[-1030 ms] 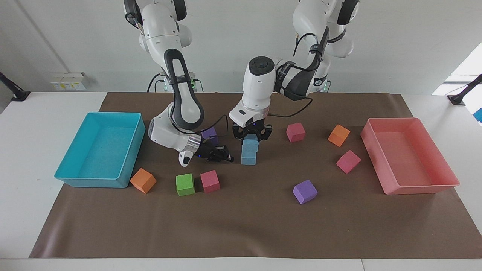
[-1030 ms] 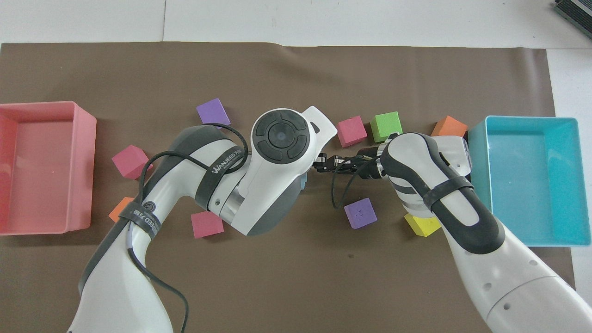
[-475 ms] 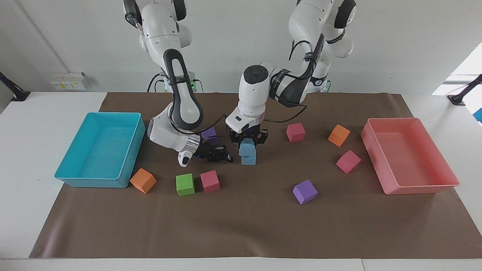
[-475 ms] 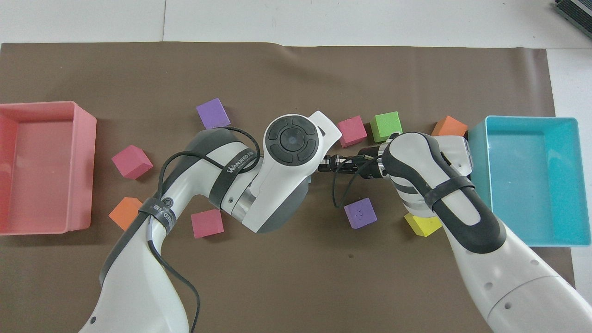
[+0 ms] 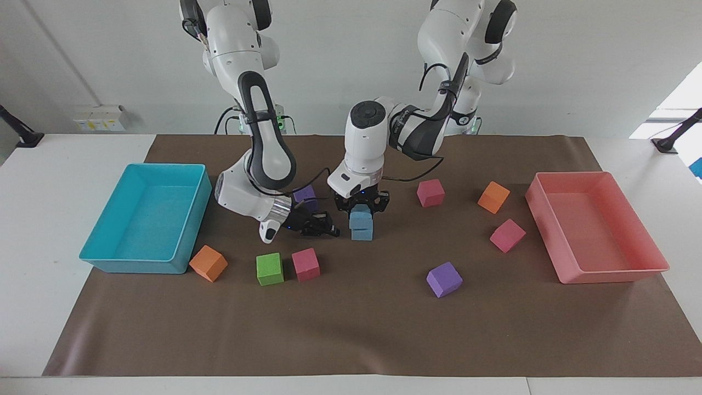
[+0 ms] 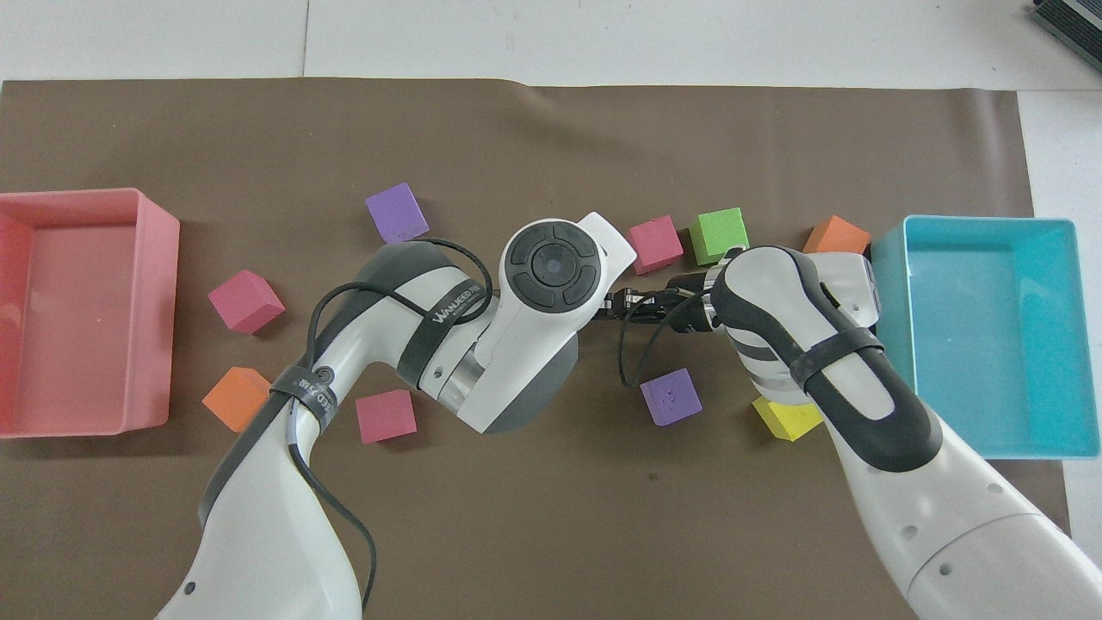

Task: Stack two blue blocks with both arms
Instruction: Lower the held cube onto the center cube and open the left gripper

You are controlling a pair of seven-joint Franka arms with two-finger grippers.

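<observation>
The left gripper pinches the upper blue block on the lower block; releasing off-centre may topple it toward the right gripper, whose jaws are pressed together.

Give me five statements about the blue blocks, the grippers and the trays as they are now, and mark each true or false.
1. One blue block sits on top of the other blue block. True.
2. The left gripper is shut on the upper blue block. True.
3. The right gripper holds a purple cube. False: it holds nothing and is shut, low beside the blue stack; the purple cube near it rests on the mat.
4. The turquoise tray has a green cube in it. False: the tray shows no cube inside; the green cube lies on the mat.
5. The pink tray stands at the left arm's end of the table. True.
</observation>
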